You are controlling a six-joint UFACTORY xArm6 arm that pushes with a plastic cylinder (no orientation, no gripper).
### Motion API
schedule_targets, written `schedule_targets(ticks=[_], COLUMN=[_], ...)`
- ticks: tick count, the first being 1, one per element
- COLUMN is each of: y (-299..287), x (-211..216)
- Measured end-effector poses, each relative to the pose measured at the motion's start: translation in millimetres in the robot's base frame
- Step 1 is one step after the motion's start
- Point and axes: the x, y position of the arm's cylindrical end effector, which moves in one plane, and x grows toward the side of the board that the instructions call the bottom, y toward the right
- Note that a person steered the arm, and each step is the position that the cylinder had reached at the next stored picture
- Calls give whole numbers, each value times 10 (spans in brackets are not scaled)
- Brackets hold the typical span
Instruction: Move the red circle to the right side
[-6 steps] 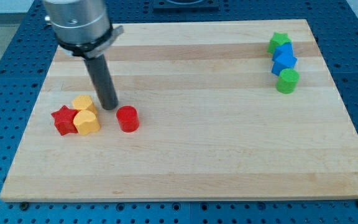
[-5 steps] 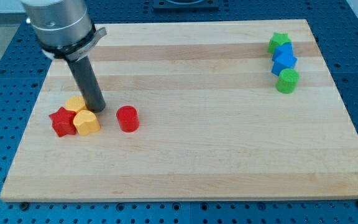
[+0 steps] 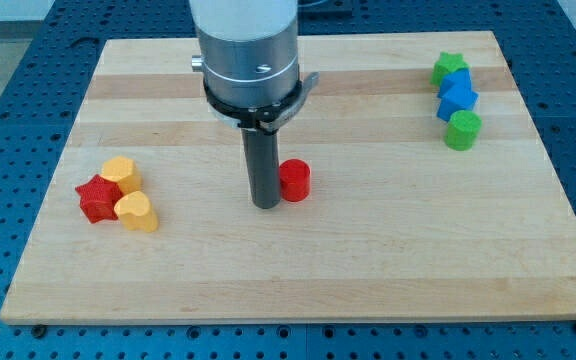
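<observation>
The red circle sits near the middle of the counter, a little left of centre, and my tip stands right against its left side, touching it or all but touching. The rod rises straight up from there to the grey cylinder of my arm, which hides part of the far half of the counter.

I carry no claw at all, only this rod, so nothing of mine is apart, together or clamped on anything.

Well to the left of my tip lies a tight cluster: a red star at the left, a yellow block just behind it on the far side, and a yellow heart on the near side. All three touch or nearly touch.

At the far right corner stands a second group in a short line running from far to near: a green star, two blue blocks of angular shape, and a green cylinder. They press close together, well apart from the red circle.

No container shows on the counter; every block rests directly on the bare wood.
</observation>
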Motion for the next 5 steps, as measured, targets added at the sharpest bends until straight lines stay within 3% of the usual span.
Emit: schedule_targets(ticks=[2,3,5], y=[225,838,1436], x=[-228,-228,-228])
